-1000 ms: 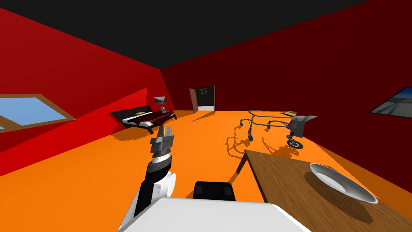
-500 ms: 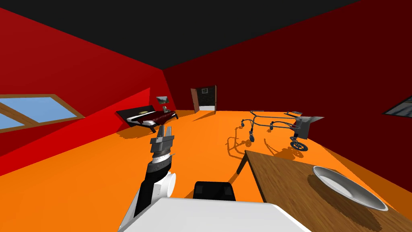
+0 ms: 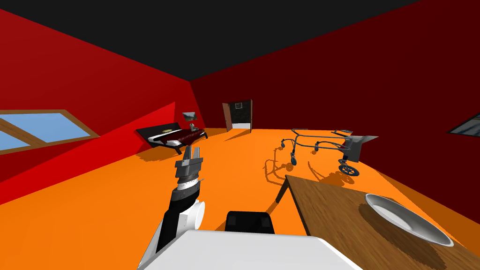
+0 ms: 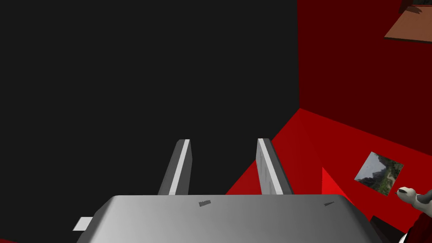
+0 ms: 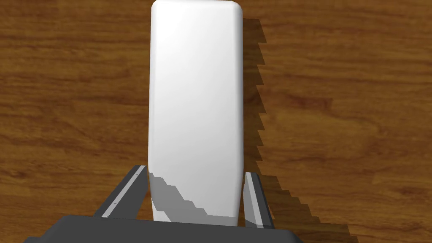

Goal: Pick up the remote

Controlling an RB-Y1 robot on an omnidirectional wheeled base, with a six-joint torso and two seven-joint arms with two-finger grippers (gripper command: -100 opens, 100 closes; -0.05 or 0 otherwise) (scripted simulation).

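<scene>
The remote [image 5: 196,105] is a plain white, long, rounded slab lying flat on a brown wooden table [image 5: 337,105]. My right gripper [image 5: 195,172] is at its near end, with a finger pressed against each long side, so it is shut on the remote. The remote casts a stepped shadow on the wood beside it. My left gripper [image 3: 192,152] is raised in front of my chest over the orange floor. Its fingers [image 4: 182,164] stand apart with nothing between them.
The wooden table [image 3: 337,211] stands at my right with a wide grey bowl [image 3: 408,220] on it. Beyond it a wheeled walker [image 3: 323,150] stands on the floor. A dark bed [image 3: 171,136] sits by the far left wall, next to an open door [image 3: 238,115].
The head view shifted slightly a second ago, so my head or base turned a little; it has been still since. The left arm has not moved.
</scene>
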